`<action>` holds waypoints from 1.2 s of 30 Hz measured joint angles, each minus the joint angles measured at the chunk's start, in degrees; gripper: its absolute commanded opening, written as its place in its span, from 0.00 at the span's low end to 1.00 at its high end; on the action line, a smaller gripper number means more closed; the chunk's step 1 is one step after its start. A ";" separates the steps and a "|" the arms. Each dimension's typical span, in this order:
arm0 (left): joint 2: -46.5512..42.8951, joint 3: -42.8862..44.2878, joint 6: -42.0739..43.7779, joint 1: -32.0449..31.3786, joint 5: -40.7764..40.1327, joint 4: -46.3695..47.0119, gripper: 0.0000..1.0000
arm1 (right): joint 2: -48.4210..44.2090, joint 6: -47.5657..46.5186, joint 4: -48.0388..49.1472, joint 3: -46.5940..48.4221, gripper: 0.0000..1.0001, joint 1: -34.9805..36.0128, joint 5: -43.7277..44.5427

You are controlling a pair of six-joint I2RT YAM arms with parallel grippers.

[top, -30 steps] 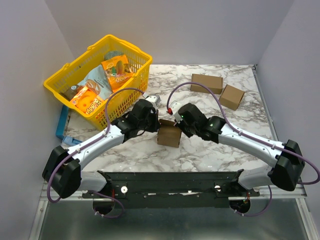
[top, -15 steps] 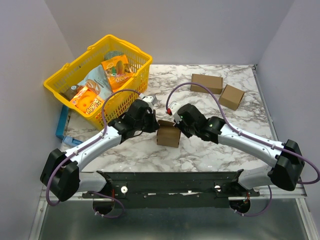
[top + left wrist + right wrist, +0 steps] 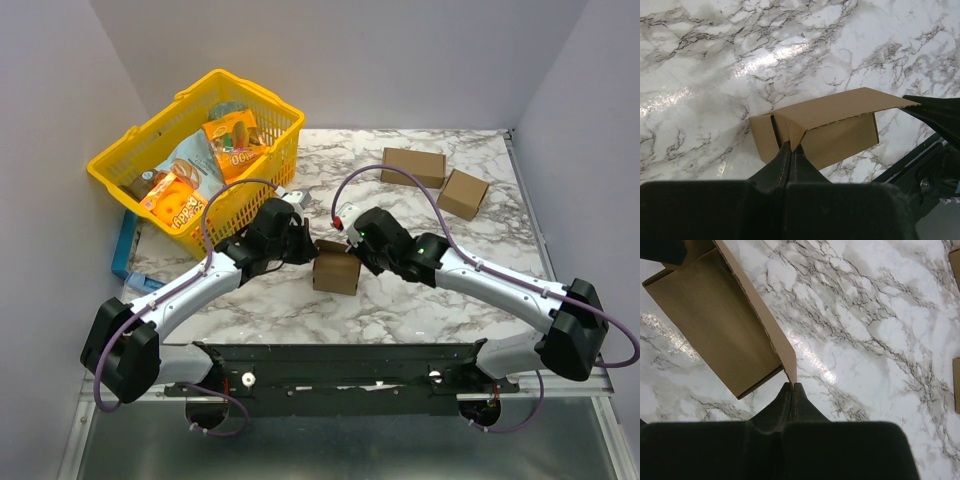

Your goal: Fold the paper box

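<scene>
The paper box [image 3: 336, 268], plain brown cardboard and partly folded, stands on the marble table between my two grippers. My left gripper [image 3: 306, 249] is at its left side, jaws shut on a folded corner flap, as the left wrist view [image 3: 791, 145] shows. My right gripper [image 3: 352, 250] is at the box's upper right, jaws shut on the tip of a long flap edge, as the right wrist view [image 3: 792, 384] shows. The box [image 3: 815, 127] sits low with its top flap [image 3: 757, 305] raised.
A yellow basket [image 3: 195, 160] of snack packets stands at the back left, close behind the left arm. Two neat brown cardboard cuboids, one long [image 3: 412, 166] and one squarish [image 3: 464, 193], lie at the back right. A blue object [image 3: 123, 245] lies at the table's left edge.
The left gripper and wrist have shifted only very slightly, staying at the box. The box has turned very slightly. The right arm has barely moved.
</scene>
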 measured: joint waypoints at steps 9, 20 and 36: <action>-0.35 0.00 3.15 -0.13 -2.23 -0.68 0.00 | 0.24 0.00 0.63 0.00 0.01 0.31 -0.02; -0.35 0.00 5.97 -1.01 -4.24 -0.81 0.00 | 0.52 0.00 1.05 0.00 0.01 0.48 0.00; -1.64 -3.78 5.01 -7.74 -15.02 3.10 0.00 | 0.90 6.91 -1.33 1.31 0.01 0.48 1.90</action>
